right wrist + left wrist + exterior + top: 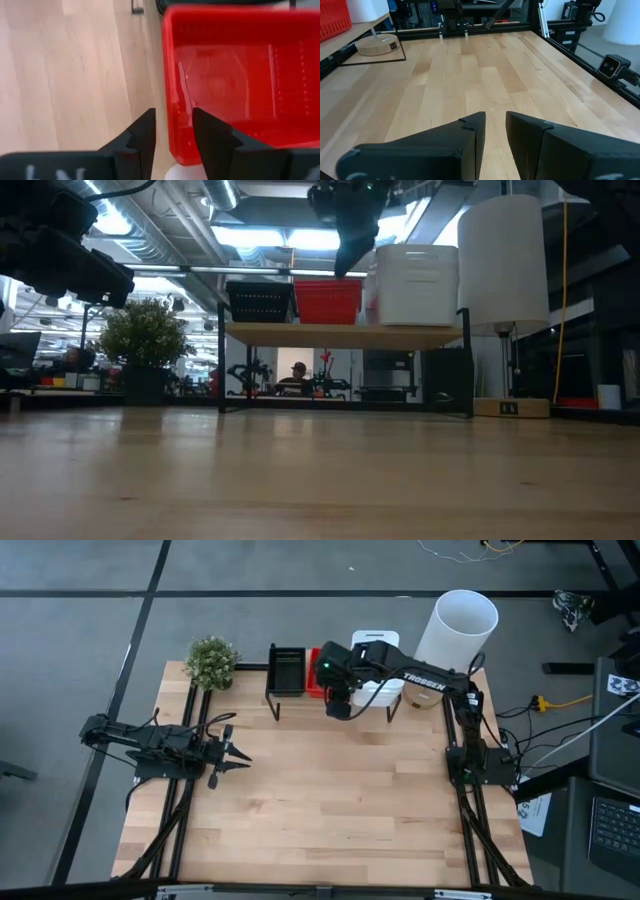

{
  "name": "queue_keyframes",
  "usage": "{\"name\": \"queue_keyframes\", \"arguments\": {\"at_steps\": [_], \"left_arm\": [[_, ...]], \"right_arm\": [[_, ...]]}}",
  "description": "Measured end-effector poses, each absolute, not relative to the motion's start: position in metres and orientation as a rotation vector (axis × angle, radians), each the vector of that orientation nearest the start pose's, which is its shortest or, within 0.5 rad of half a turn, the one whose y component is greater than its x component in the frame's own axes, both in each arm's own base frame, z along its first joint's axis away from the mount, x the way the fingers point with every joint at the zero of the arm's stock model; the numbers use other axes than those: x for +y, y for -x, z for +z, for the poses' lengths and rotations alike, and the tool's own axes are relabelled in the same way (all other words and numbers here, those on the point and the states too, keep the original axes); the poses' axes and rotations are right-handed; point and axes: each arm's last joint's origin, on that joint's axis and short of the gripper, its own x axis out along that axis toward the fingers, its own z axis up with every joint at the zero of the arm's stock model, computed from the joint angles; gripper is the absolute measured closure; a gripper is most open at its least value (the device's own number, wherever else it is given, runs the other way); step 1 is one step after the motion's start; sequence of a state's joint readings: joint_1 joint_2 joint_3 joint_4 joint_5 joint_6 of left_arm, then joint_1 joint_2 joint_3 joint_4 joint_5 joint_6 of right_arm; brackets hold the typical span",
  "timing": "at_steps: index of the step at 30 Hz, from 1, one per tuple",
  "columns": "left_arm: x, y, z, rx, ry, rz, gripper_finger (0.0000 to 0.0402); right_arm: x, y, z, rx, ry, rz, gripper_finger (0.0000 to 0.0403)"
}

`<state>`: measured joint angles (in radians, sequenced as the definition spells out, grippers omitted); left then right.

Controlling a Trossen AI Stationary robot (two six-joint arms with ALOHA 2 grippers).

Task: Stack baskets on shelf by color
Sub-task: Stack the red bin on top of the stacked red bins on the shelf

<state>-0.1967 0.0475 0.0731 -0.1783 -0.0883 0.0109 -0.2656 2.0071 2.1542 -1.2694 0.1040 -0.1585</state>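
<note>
On the shelf point(345, 335) at the table's far side stand three stacks side by side: black baskets point(260, 300), red baskets point(327, 300) and white baskets point(415, 285). My right gripper point(172, 130) hangs over the red stack, pointing steeply down and open. Its fingers stand on either side of the top red basket's near wall point(170, 100); I see no touch. In the high view it is at the shelf's near edge point(338, 705). My left gripper point(232, 752) waits low at the table's left, open, with nothing between its fingers point(495, 130).
A tall white cylinder point(458, 630) on a round wooden base stands right of the shelf. A small potted plant point(211, 662) sits at the far left corner. The wooden tabletop point(330, 800) stretches bare between the arms toward the near edge.
</note>
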Motion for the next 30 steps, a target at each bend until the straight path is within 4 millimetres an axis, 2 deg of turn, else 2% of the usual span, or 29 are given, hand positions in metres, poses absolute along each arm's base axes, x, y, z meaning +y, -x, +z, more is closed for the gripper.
{"name": "queue_keyframes", "arguments": {"at_steps": [9,14,17,30], "left_arm": [[-0.016,-0.094,0.168,0.151,-0.033,-0.109,0.0333],[-0.016,-0.094,0.168,0.151,-0.033,-0.109,0.0333],[-0.016,-0.094,0.168,0.151,-0.033,-0.109,0.0333],[-0.016,-0.094,0.168,0.151,-0.033,-0.109,0.0333]], "right_arm": [[-0.096,-0.416,0.362,0.915,0.089,-0.154,0.0277],[-0.097,-0.42,0.345,0.98,0.068,-0.152,0.0277],[-0.099,-0.421,0.338,1.0,0.085,-0.207,0.0277],[-0.097,-0.416,0.333,1.063,0.044,-0.243,0.0277]]}}
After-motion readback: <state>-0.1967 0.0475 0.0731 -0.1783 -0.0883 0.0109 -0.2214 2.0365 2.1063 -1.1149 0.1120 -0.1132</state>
